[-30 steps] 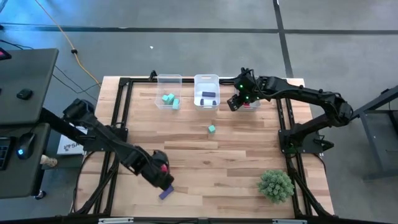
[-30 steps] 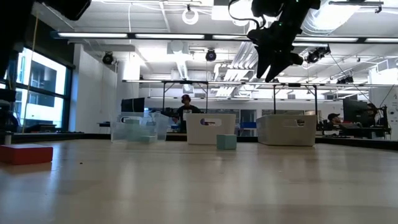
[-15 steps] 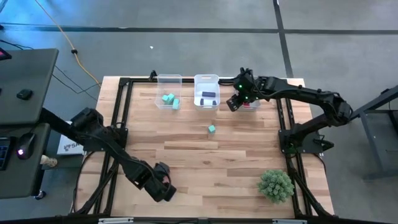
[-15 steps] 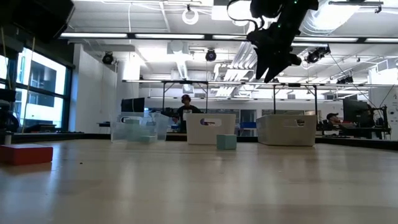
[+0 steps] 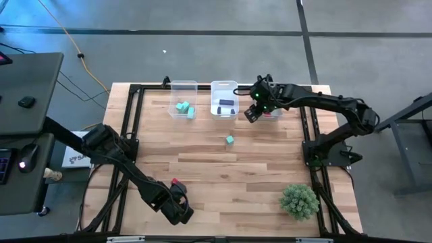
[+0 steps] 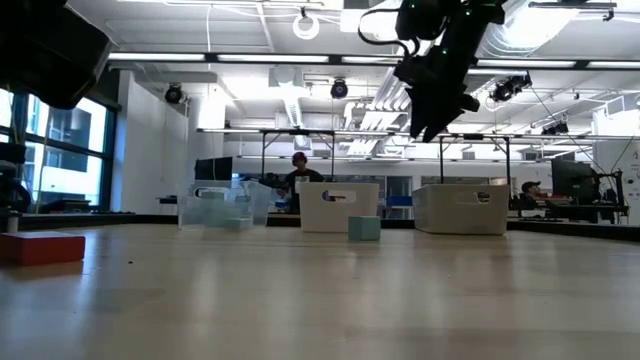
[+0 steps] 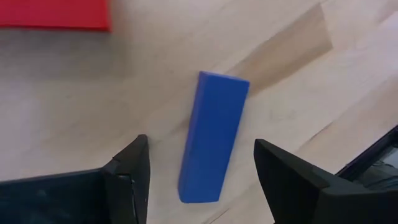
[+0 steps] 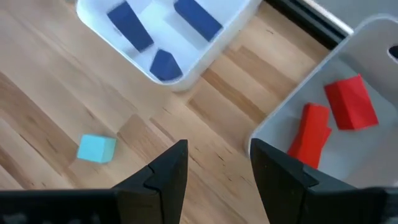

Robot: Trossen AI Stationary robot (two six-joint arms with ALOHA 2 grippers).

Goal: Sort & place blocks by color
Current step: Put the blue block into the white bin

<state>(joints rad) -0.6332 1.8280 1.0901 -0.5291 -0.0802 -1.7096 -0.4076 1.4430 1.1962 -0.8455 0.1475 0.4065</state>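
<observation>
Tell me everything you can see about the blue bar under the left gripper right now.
The blue bar is a solid, smooth, matte blue-purple block, long and rectangular with crisp edges. It lies flat on the wooden table, alone, in line with the gap between the left gripper's open fingers, and neither finger touches it. A red block lies apart, beyond it. From above, the arm hides the bar near the table's front edge.

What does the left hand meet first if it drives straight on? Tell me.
Likely the blue bar-shaped block lying on the wooden table: it sits between the left hand's open fingers, not yet gripped. Depth is unclear.
</observation>
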